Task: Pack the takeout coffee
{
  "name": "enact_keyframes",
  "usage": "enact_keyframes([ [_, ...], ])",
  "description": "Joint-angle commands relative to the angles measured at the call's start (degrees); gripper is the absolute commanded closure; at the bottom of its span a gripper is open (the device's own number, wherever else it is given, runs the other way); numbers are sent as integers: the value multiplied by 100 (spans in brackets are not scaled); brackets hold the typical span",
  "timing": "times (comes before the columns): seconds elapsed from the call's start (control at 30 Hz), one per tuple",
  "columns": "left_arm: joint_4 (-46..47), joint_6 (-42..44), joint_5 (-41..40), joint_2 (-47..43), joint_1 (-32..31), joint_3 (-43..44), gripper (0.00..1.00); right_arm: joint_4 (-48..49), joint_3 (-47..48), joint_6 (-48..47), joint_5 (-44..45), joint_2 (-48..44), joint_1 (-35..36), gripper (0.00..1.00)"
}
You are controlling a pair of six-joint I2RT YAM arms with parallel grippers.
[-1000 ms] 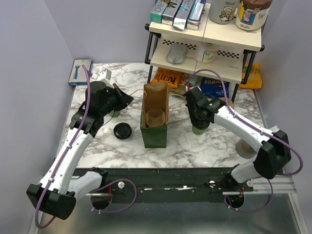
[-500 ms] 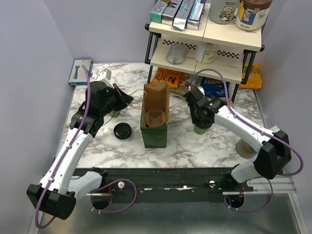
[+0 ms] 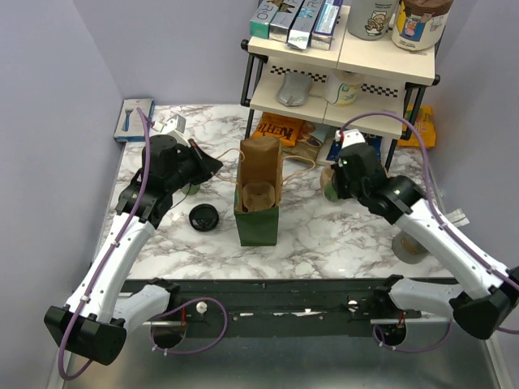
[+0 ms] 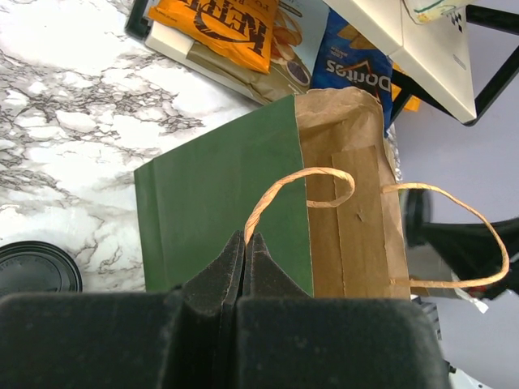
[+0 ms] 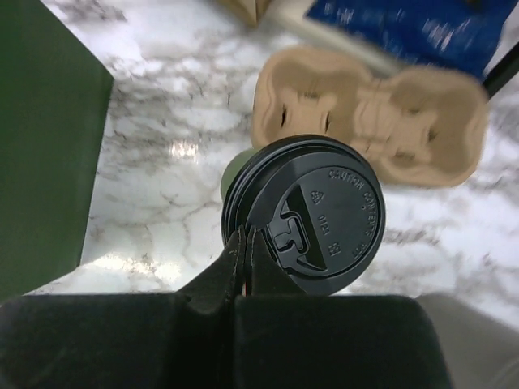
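The left end effector [image 4: 245, 243] is pinched shut on the twine handle [image 4: 304, 170]; it should keep the green bag [image 3: 258, 220] upright, mouth wide. The right end effector [image 5: 243, 239] is clamped on the takeout coffee [image 5: 304, 215] at its lid [image 5: 332, 243] rim, right of the bag; carry level. The cup's body is mostly hidden, and the bag's bottom is unclear

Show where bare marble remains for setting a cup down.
Free: marble right of the green paper bag, before the right arm; also in front of the loose black plastic lid. Crowded: by the cream shelf, an orange snack bag, a blue one, plus the right gripper's lidded green cup.
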Motion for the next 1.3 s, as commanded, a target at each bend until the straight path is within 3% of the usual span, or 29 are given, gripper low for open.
enact_keyframes([
  [0.0, 128, 36, 307, -41, 22, -14, 100, 1005, 47, -1148, -155, -702, 10, 99],
  [0.2, 84, 36, 334, 21, 22, 73, 100, 2025, 723, -2766, -1535, -1108, 54, 99],
  [0.33, 66, 1, 281, 30, 22, 126, 100, 2238, 1461, -3862, -2212, -783, 194, 99],
  [0.47, 14, -60, 237, 47, 22, 188, 100, 1984, 2330, -4374, -2765, -160, 422, 99],
  [0.7, 189, -526, 220, -93, 14, -31, 100, 396, 3843, -4385, -2285, 974, 1327, 99],
  [0.77, 260, -675, 141, -207, 14, -163, 100, 156, 3968, -4218, -1741, 1202, 1547, 99],
  [0.87, 251, -807, -69, -321, -13, -242, 100, 6, 3915, -3999, -1616, 1326, 1601, 99],
  [1.0, 233, -1001, -263, -445, -100, -287, 100, -520, 4135, -3822, -1580, 1633, 1750, 99],
  [1.27, 110, -1624, -852, -936, -513, -436, 100, -636, 4337, -3918, -1896, 2047, 1829, 99],
])
